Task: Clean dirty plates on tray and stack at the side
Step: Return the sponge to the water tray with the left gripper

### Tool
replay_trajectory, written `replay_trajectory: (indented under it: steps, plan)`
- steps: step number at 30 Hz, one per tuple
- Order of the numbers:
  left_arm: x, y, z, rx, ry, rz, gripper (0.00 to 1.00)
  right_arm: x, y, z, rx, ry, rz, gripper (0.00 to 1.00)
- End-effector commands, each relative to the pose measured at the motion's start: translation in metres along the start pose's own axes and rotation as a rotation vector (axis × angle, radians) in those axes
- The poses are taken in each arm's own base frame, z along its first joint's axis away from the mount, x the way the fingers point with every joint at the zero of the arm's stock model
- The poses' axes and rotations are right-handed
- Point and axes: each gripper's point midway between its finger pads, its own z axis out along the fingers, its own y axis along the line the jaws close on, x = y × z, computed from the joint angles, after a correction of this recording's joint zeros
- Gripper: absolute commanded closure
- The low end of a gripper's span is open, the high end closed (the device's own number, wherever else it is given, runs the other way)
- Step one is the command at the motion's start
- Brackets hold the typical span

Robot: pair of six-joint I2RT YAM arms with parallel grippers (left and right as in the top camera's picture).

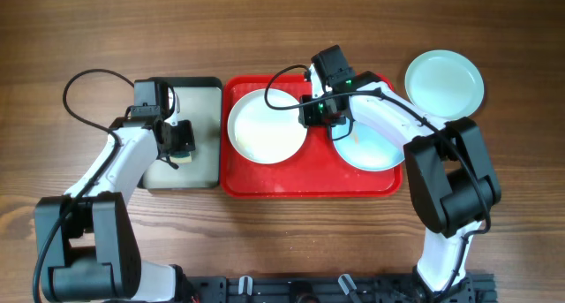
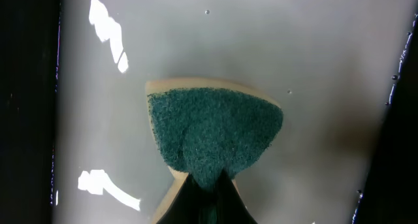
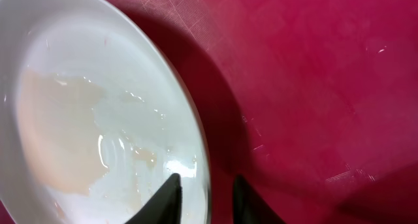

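Plate (image 3: 98,119): judged stiff, light, wet-slick; smeared.
Hold: rim, tray (image 3: 313,87) side.
Right claw (image 3: 206,178): parted, seemingly astride rim.
Left claw (image 2: 208,181): clamped on sponge (image 2: 215,126).

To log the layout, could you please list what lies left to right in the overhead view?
Grey tray, white plate, first pale blue plate, second pale blue plate off the red tray.

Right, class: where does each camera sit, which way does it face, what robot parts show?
Overhead: above table, facing straight down; red tray, left arm, right arm.
Left wrist: on left arm, facing down; teal sponge, left end effector pinching it.
Right wrist: on right arm, facing down; first pale blue plate, right end effector straddling its rim.
Shared: overhead, right wrist both show first pale blue plate.
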Motion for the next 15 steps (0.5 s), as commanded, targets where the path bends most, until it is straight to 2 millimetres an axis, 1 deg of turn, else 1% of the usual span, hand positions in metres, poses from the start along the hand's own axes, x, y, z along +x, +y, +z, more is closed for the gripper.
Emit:
replay_trajectory:
  steps: [1, 5, 8, 12, 15]
  plan:
    - [0.000, 0.003, 0.001, -0.008, -0.001, 0.018, 0.96, 0.004, 0.001, 0.006, -0.007, 0.018, -0.005, 0.70]
    - [-0.003, 0.002, 0.001, -0.006, -0.014, 0.015, 0.96, 0.005, 0.000, 0.006, 0.000, 0.019, -0.002, 0.70]
    - [-0.008, 0.002, 0.001, -0.002, -0.035, -0.011, 0.95, 0.005, 0.000, 0.006, 0.001, 0.020, -0.002, 0.76]
    - [-0.013, -0.001, 0.001, 0.010, -0.053, -0.022, 0.95, 0.007, -0.002, 0.011, 0.004, 0.031, 0.003, 0.78]
    - [-0.014, -0.001, 0.001, 0.011, -0.057, -0.022, 0.95, 0.007, -0.002, 0.011, 0.004, 0.028, 0.018, 0.83]
